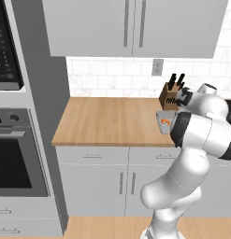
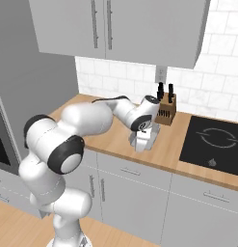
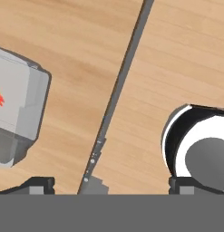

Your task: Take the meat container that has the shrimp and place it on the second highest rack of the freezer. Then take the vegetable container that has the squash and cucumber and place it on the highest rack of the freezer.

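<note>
Progress: early stage, judged from layout. Meat container [image 1: 164,122] with shrimp [image 1: 165,122] on wooden counter [image 1: 107,121], just in front of knife block [image 1: 169,99]; not lifted, no rack loaded. Vegetable container step pending.

Gripper [image 2: 144,137]: above counter beside container, fingers spread wide, holding nothing.

Container: small pale grey tray, raised walls; shrimp small, orange, curled, far smaller than tray [image 3: 16,113].

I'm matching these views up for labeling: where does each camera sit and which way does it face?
Left base view: behind-left, facing the counter; the arm hides part of the shrimp container.
Right base view: behind-right, facing the same counter and knife block; the arm reaches in.
Hand view: on the hand, looking down at the container; the open gripper tips show.
</note>
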Tool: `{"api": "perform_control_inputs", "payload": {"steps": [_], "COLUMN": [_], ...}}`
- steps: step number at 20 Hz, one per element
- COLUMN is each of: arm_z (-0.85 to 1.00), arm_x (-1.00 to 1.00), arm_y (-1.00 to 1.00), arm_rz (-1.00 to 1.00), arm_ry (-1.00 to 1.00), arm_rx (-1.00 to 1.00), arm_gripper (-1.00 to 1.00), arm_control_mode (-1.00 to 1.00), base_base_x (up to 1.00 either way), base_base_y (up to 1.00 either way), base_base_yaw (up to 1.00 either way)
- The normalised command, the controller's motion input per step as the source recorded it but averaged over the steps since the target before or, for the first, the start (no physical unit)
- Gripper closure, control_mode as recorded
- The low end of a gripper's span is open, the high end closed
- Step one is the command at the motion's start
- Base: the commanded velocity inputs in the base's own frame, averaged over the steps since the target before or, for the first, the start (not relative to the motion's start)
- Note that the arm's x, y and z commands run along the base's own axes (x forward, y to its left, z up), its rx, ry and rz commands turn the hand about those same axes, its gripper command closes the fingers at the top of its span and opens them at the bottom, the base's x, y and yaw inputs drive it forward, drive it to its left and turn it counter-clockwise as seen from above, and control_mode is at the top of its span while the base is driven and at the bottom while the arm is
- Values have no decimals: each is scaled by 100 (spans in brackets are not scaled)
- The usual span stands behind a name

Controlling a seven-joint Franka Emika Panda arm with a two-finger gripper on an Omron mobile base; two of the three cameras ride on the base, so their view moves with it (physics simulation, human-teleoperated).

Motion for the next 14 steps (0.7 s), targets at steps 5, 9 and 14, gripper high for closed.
{"api": "perform_control_inputs", "payload": {"steps": [5,9,14], "arm_z": [0,-6,-15], "arm_x": [25,15,7], "arm_y": [0,0,-17], "arm_rz": [0,0,0], "arm_ry": [0,0,0], "arm_rx": [0,0,5], "arm_gripper": [-100,-100,-100], "arm_control_mode": [-100,-100,-100], "base_base_x": [0,0,0], "base_base_y": [0,0,0], "base_base_yaw": [0,0,0]}}
